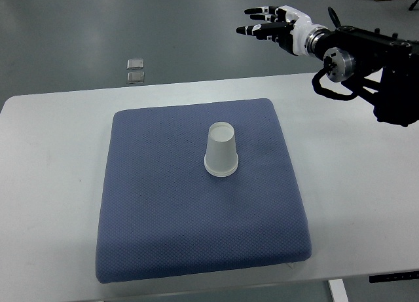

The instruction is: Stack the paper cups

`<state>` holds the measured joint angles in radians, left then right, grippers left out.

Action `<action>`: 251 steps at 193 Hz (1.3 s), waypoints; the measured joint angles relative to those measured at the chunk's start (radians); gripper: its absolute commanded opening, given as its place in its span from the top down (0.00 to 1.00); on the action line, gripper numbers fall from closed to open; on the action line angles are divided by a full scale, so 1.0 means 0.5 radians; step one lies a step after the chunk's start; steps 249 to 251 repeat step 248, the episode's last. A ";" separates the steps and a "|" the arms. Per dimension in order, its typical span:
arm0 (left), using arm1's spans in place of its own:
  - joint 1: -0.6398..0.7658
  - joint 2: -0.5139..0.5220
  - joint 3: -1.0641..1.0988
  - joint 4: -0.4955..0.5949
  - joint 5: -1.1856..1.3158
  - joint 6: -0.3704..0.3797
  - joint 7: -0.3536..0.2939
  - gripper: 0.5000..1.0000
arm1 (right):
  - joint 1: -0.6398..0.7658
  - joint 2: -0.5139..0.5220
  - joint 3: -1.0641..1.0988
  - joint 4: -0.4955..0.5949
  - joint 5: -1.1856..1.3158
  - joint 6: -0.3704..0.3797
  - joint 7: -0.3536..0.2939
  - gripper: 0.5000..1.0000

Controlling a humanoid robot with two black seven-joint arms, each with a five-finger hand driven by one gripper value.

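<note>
A white paper cup stands upside down near the middle of the blue cushion. It may be more than one cup nested; I cannot tell. My right hand is raised beyond the table's far edge at the upper right, well away from the cup. Its fingers are stretched out and hold nothing. Its black arm comes in from the right edge. My left arm does not show.
The cushion lies on a white table. Two small square clear items lie on the grey floor beyond the table's far edge at the upper left.
</note>
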<state>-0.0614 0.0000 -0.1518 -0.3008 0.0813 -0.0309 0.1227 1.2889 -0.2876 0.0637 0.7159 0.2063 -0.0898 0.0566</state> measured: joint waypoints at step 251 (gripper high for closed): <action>0.006 0.000 0.003 -0.006 0.000 0.002 0.001 0.00 | -1.045 0.261 1.189 -0.149 -0.005 0.523 0.464 0.17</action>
